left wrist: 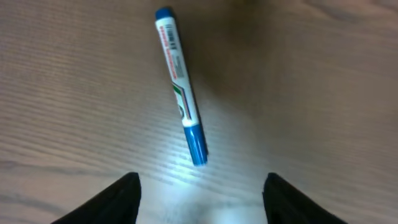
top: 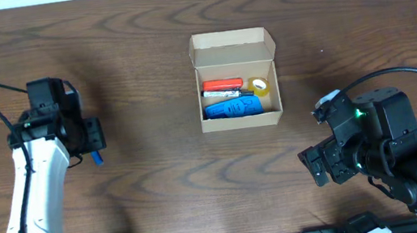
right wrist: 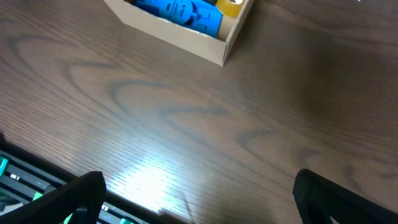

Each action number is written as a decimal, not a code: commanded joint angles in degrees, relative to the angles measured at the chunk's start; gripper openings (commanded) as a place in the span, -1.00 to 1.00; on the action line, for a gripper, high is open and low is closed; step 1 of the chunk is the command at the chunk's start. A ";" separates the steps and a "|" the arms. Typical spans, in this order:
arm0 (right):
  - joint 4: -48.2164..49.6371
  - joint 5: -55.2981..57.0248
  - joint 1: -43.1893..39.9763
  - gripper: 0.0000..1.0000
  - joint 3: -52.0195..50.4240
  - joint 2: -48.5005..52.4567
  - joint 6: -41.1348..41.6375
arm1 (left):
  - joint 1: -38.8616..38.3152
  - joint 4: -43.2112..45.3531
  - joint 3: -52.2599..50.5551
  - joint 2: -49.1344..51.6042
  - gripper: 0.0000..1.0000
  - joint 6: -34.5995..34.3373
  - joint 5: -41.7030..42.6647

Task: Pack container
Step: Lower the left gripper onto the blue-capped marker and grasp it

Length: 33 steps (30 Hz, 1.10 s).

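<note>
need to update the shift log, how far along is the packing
Done: a red marker, a tape roll and a blue item lie in the open container. In hand: nothing gripped; the left jaws stand open over a blue marker lying on the table. Left: pack that marker, probably shut the flap. The right jaws hang open, empty.

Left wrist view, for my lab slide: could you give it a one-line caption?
A white marker with blue ends lies on the wooden table just ahead of the open left pincer.
</note>
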 commanded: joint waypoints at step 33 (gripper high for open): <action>-0.07 -0.24 -0.42 0.99 -0.17 -0.09 -0.09 | 2.71 17.81 -6.25 19.34 0.11 -7.41 3.37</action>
